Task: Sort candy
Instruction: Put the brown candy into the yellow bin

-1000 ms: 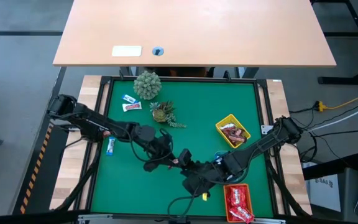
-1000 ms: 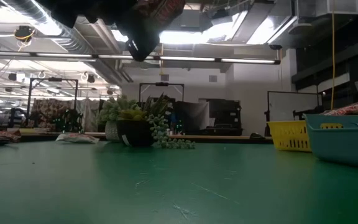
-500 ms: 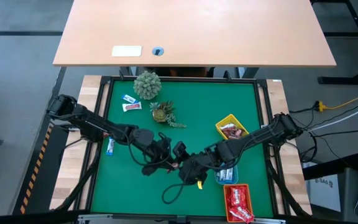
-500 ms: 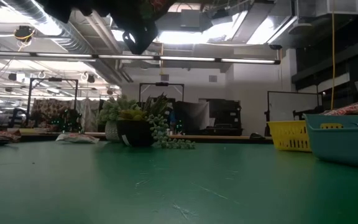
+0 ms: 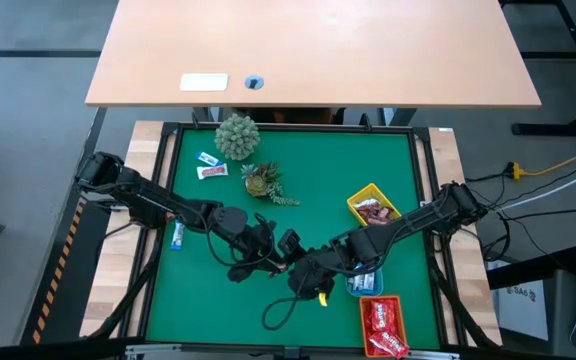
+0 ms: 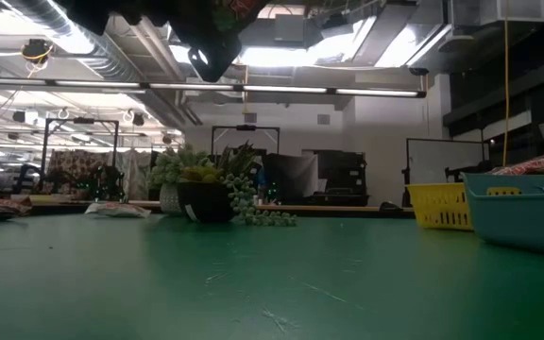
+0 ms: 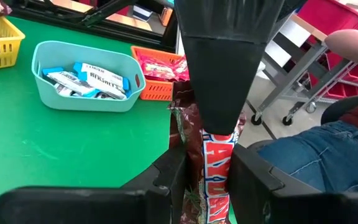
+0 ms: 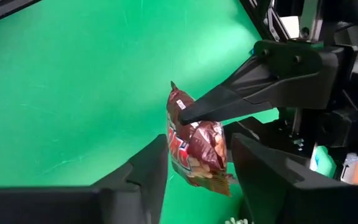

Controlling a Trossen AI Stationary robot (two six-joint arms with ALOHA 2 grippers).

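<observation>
A brown-and-red candy bar (image 7: pixel 211 146) is held up above the green mat's near middle, between my two grippers. My left gripper (image 7: pixel 210 180) reaches in from the table's left and is shut on it. My right gripper (image 8: pixel 197 168) comes in from the right, and its fingers stand closely on either side of the same bar (image 8: pixel 194 146). In the high view the bar (image 5: pixel 283 263) is a small reddish spot where the two grippers meet. More candy (image 5: pixel 210 165) lies on the mat at the far left. A blue-and-white piece (image 5: pixel 178 235) lies by the left edge. My left gripper pinches one end of the candy bar (image 7: pixel 211 171) between its two fingers, coming nearly level from the table's left. The bar sticks out beyond the fingertips, clear of the mat. My right gripper has a finger (image 7: pixel 222 74) over the bar's other end; I cannot tell whether it touches.
Three trays stand at the right: yellow (image 5: pixel 373 212) with brown bars, blue (image 5: pixel 363 283) with blue-and-white wrappers, and orange (image 5: pixel 383 325) with red packets. Two small plants (image 5: pixel 236 135) (image 5: pixel 260 180) stand at the far left-centre. My right gripper's cable hangs in a loop above the mat.
My right gripper has turned a little, staying beside my left gripper and the candy bar. The blue tray now shows. The left gripper and the bar have kept still.
</observation>
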